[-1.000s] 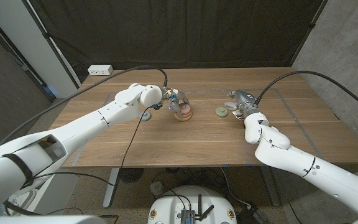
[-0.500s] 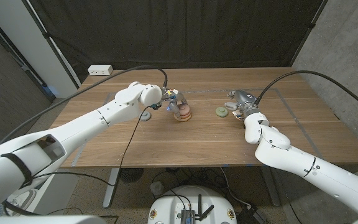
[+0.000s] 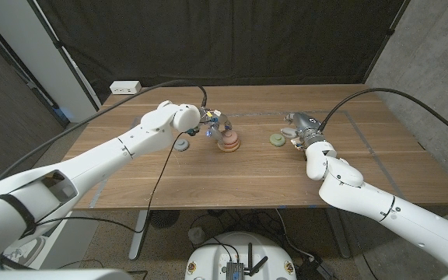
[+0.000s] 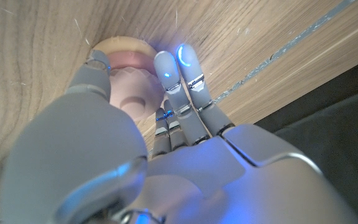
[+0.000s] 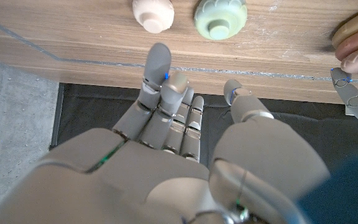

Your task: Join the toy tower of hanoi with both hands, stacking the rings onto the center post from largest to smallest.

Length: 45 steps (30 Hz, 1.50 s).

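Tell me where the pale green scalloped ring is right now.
In the head view, the pale green scalloped ring lies on the wooden table right of centre, just left of the right robot hand and well right of the pink ring stack.

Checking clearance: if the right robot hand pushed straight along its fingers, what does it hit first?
Probably the green ring lying just off the right robot hand; the pale cream piece sits close beside it, and depth is unclear.

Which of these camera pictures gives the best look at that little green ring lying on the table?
The right wrist view: the green ring shows close, its scalloped rim and raised middle plain, beside a cream piece. In the head view it is a small green disc by the right hand. The left wrist view looks at the stack instead.
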Each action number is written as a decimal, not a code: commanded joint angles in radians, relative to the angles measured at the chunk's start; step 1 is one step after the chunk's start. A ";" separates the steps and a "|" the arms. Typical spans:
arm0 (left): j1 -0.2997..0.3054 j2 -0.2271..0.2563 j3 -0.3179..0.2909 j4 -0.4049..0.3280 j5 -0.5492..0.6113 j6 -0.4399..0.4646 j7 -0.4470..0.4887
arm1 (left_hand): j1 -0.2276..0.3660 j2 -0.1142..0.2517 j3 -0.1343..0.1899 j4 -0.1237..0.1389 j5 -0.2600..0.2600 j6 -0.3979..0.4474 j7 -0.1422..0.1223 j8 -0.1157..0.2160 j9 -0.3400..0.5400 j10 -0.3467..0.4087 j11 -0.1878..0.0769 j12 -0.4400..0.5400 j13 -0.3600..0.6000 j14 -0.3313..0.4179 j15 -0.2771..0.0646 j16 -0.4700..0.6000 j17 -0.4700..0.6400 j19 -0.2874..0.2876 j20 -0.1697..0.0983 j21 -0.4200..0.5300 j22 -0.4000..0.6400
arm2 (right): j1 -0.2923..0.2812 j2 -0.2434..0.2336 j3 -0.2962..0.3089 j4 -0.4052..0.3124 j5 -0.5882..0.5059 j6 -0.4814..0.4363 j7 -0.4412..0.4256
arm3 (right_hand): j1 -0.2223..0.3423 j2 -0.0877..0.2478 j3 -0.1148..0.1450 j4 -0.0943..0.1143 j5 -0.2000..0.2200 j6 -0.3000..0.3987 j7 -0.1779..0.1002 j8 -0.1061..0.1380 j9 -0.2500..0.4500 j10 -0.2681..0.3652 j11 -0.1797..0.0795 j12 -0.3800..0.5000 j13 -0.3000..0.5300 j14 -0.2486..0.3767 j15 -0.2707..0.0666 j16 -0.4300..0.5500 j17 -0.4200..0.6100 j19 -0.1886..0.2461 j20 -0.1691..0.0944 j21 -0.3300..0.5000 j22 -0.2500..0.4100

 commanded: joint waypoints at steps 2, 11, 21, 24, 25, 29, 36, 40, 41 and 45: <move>0.061 0.046 -0.058 -0.070 -0.005 0.051 0.043 | 0.002 0.007 -0.001 -0.003 -0.001 0.015 -0.003 0.009 -0.001 0.013 -0.002 0.007 0.000 -0.003 -0.085 0.007 0.004 -0.008 -0.140 0.005 0.002 | -0.003 0.001 0.018 0.013 0.011 0.032 -0.011 | 0.005 0.002 0.005 -0.001 0.004 0.011 -0.003 -0.005 -0.001 0.009 -0.004 -0.002 0.003 0.001 -0.036 0.005 0.005 0.006 -0.083 0.003 0.003; 0.104 0.078 -0.093 -0.117 -0.008 0.104 0.059 | 0.005 0.011 0.000 -0.006 0.001 0.029 -0.007 0.014 -0.002 0.026 -0.010 0.012 -0.002 -0.003 -0.085 0.010 0.004 -0.008 -0.140 0.007 0.003 | 0.008 0.004 0.016 0.037 0.017 0.063 0.001 | 0.004 0.001 0.005 0.000 0.004 0.021 -0.010 0.001 0.003 0.010 -0.004 -0.001 0.004 -0.003 -0.036 0.003 0.002 0.005 -0.083 0.003 0.003; 0.160 0.110 -0.135 -0.161 -0.029 0.165 0.099 | 0.009 0.016 0.002 -0.009 0.003 0.048 -0.009 0.020 -0.004 0.043 -0.013 0.017 -0.007 -0.002 -0.085 0.016 0.005 -0.008 -0.140 0.010 0.003 | 0.020 0.003 0.015 0.057 0.018 0.099 0.015 | 0.002 0.000 0.006 0.000 0.004 0.029 -0.017 0.009 0.013 0.009 -0.005 -0.001 0.006 0.001 -0.036 0.009 0.007 0.005 -0.083 0.003 0.003; 0.183 0.121 -0.153 -0.176 -0.044 0.183 0.121 | 0.010 0.019 0.002 -0.011 0.004 0.060 -0.014 0.023 -0.004 0.057 -0.023 0.022 -0.008 -0.003 -0.085 0.016 0.002 -0.006 -0.140 0.012 0.003 | 0.020 0.000 0.017 0.061 0.017 0.115 0.016 | 0.002 0.000 0.006 0.000 0.004 0.027 -0.018 0.009 0.015 0.010 -0.005 -0.002 0.005 0.000 -0.036 0.009 0.007 0.005 -0.083 0.003 0.003; 0.189 0.124 -0.157 -0.181 -0.045 0.191 0.128 | 0.011 0.020 0.003 -0.011 0.005 0.061 -0.013 0.024 -0.004 0.058 -0.022 0.022 -0.009 -0.001 -0.085 0.018 0.004 -0.004 -0.140 0.013 0.003 | 0.021 -0.002 0.016 0.062 0.015 0.118 0.019 | 0.002 0.000 0.006 0.000 0.005 0.026 -0.016 0.009 0.015 0.010 -0.005 -0.002 0.004 0.000 -0.036 0.009 0.007 0.005 -0.084 0.003 0.003; 0.214 0.137 -0.174 -0.199 -0.060 0.217 0.149 | 0.014 0.021 0.003 -0.013 0.006 0.075 -0.017 0.028 -0.005 0.072 -0.027 0.026 -0.011 0.001 -0.085 0.021 0.003 -0.003 -0.141 0.014 0.003 | 0.020 0.000 0.021 0.065 0.012 0.124 0.019 | 0.001 -0.001 0.006 0.000 0.004 0.016 -0.005 0.004 0.016 0.011 -0.005 -0.002 0.004 -0.005 -0.037 0.005 0.002 0.004 -0.083 0.002 0.002; 0.255 0.159 -0.203 -0.222 -0.095 0.243 0.201 | 0.018 0.027 0.005 -0.014 0.008 0.099 -0.021 0.033 -0.005 0.097 -0.034 0.032 -0.014 0.005 -0.085 0.025 0.001 0.002 -0.141 0.017 0.003 | 0.011 -0.001 0.031 0.065 0.015 0.138 0.022 | 0.000 -0.001 0.006 0.000 0.003 0.007 -0.005 -0.001 0.015 0.013 -0.004 -0.001 0.003 -0.002 -0.036 0.007 0.003 0.004 -0.083 0.003 0.003; 0.268 0.168 -0.210 -0.227 -0.107 0.249 0.227 | 0.024 0.028 0.008 -0.018 0.010 0.106 -0.024 0.034 -0.005 0.103 -0.038 0.032 -0.015 0.008 -0.085 0.028 0.001 0.005 -0.142 0.019 0.003 | 0.001 -0.006 0.036 0.062 0.012 0.137 0.020 | 0.000 -0.002 0.006 -0.001 0.003 0.006 -0.007 -0.002 0.014 0.014 -0.003 -0.001 0.004 -0.002 -0.037 0.007 0.003 0.006 -0.083 0.004 0.004; 0.272 0.170 -0.212 -0.228 -0.110 0.252 0.233 | 0.026 0.029 0.008 -0.018 0.011 0.109 -0.023 0.035 -0.005 0.105 -0.038 0.033 -0.016 0.007 -0.085 0.027 -0.001 0.006 -0.142 0.019 0.003 | -0.001 -0.007 0.038 0.060 0.013 0.137 0.020 | 0.000 -0.002 0.006 -0.001 0.003 0.006 -0.007 -0.002 0.014 0.016 -0.004 0.000 0.003 -0.002 -0.036 0.008 0.004 0.005 -0.083 0.004 0.004; 0.288 0.173 -0.218 -0.233 -0.117 0.268 0.263 | 0.030 0.031 0.010 -0.019 0.013 0.116 -0.024 0.036 -0.005 0.112 -0.036 0.034 -0.017 0.011 -0.085 0.029 -0.001 0.009 -0.142 0.021 0.003 | -0.013 -0.012 0.055 0.054 0.020 0.138 0.013 | 0.000 -0.003 0.006 -0.001 0.003 0.005 -0.008 -0.003 0.014 0.014 -0.005 -0.001 0.004 -0.005 -0.037 0.006 0.001 0.006 -0.084 0.003 0.004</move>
